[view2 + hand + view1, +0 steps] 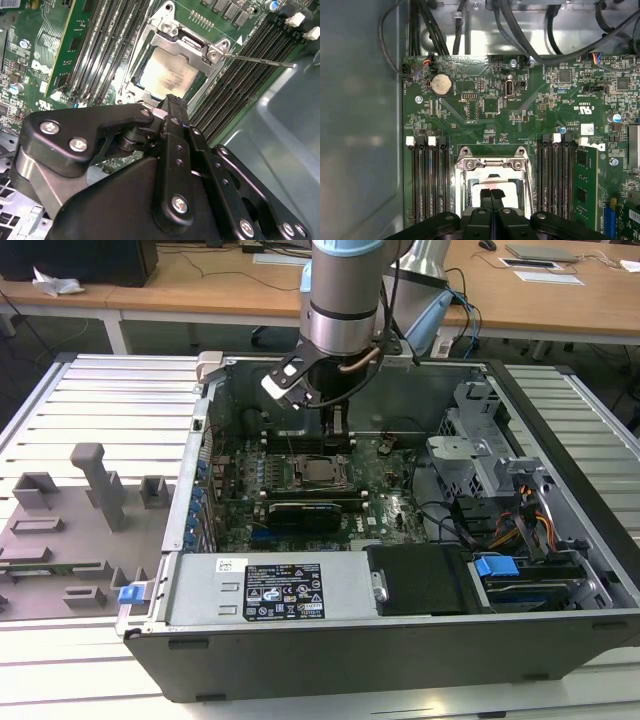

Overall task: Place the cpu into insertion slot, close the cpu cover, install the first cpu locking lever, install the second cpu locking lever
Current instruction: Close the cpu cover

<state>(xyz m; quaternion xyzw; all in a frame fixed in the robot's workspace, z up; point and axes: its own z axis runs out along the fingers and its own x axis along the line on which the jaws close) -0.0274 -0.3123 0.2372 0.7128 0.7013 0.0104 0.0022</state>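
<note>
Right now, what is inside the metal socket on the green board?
A flat silver-topped chip lies there, seen through the window of the metal cover. The gripper hides one edge of the chip, and the chip covers whatever lies beneath it.

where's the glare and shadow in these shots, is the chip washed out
second wrist view: soft glare pales the cpu top, the gripper a dark mass before it; first wrist view: blown-out patch on the case wall beyond the motherboard; exterior view: even room light, dimmer inside the case
</note>
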